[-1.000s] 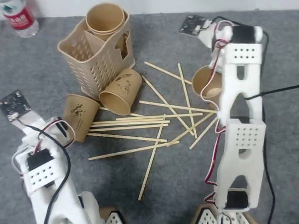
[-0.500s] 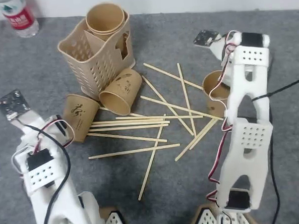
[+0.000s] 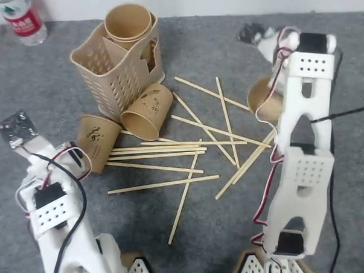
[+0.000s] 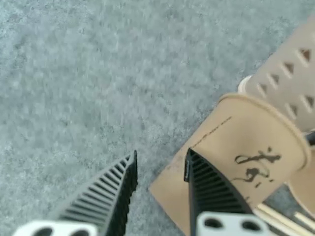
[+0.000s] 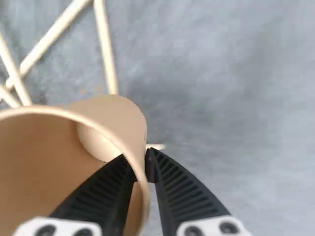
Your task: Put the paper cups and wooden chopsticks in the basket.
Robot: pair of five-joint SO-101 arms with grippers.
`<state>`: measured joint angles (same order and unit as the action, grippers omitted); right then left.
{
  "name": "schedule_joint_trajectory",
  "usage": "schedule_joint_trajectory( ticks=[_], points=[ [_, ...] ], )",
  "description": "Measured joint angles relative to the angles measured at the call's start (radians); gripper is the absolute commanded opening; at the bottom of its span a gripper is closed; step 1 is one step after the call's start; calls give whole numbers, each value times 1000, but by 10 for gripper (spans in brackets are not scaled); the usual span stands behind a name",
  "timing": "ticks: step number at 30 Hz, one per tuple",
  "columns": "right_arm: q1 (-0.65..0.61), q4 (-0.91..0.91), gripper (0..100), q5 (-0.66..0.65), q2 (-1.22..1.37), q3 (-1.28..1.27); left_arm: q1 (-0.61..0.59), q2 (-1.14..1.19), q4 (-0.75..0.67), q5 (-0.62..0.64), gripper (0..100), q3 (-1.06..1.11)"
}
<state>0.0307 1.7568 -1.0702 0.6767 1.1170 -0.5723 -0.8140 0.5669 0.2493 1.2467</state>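
Observation:
A tan perforated basket (image 3: 115,67) stands at the back left with paper cups (image 3: 127,21) nested in it. One paper cup (image 3: 147,111) lies on its side against the basket, and another (image 3: 97,140) lies further left. Wooden chopsticks (image 3: 188,148) are scattered across the middle. My right gripper (image 5: 144,156) is shut on the rim wall of a third cup (image 5: 59,162), held just above the mat at the right (image 3: 262,100). My left gripper (image 4: 160,169) is open, one finger resting over the base end of the lying cup (image 4: 241,157) beside the basket (image 4: 290,83).
A plastic bottle (image 3: 21,19) with a red label stands at the back left corner. The grey mat (image 3: 196,45) has bare room behind the chopsticks and along the front. More chopsticks (image 5: 106,54) lie just beyond the held cup.
The right arm has carried its cup to the right and slightly back. The chopsticks nearest it have shifted. The left arm has stayed in place.

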Motion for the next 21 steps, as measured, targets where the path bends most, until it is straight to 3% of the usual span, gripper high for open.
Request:
schedule_joint_trajectory(
  ticks=[4,8,16,21],
  points=[
    [-80,0,8,8,-170,52,-2,0,-12,0,152,3],
    [-180,-54,8,106,-284,71,-2,0,-12,0,152,3],
    [-362,-391,8,430,-319,71,-2,0,-20,0,152,6],
    [-439,-646,7,690,-301,71,-2,0,-98,0,152,58]
  ],
)
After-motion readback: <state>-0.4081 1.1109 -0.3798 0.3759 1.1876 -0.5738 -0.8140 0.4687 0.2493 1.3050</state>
